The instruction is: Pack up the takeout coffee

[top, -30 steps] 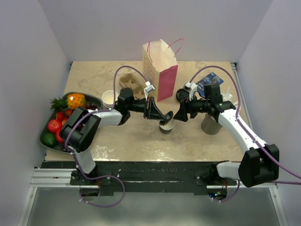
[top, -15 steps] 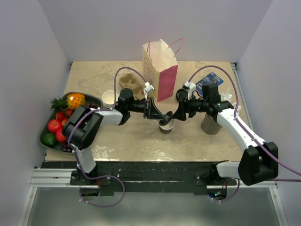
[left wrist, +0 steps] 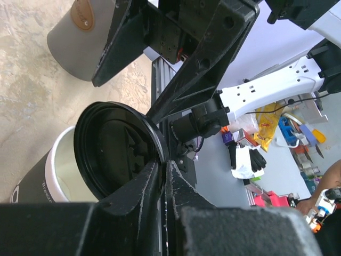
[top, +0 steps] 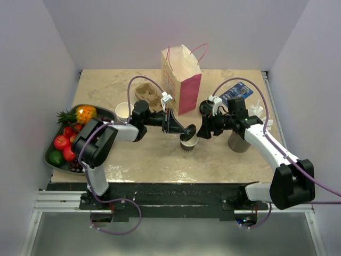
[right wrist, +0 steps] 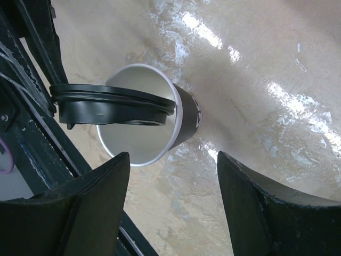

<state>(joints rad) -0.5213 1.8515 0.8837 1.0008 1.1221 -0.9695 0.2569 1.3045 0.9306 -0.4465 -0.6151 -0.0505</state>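
Barely any motion vs 1 s ago: both wrists nudged, coffee cup [top: 187, 145] unmoved on the surface [top: 138, 160], in front of the bag [top: 182, 80]. Left jaws are clamped on the rim of the black lid [left wrist: 114, 152], holding it tilted over the open cup mouth, likely to seat it. Right jaws are apart, flanking the cup without touching, probably ready to steady it.

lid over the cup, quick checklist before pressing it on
1. lid pinched at its rim by left claw: ok
2. lid level over the cup: not ok, tilted, covers only part of the mouth
3. cup upright: ok
4. right claw open, off the cup: ok
5. cup filled: no, looks empty
6. bag upright behind: ok
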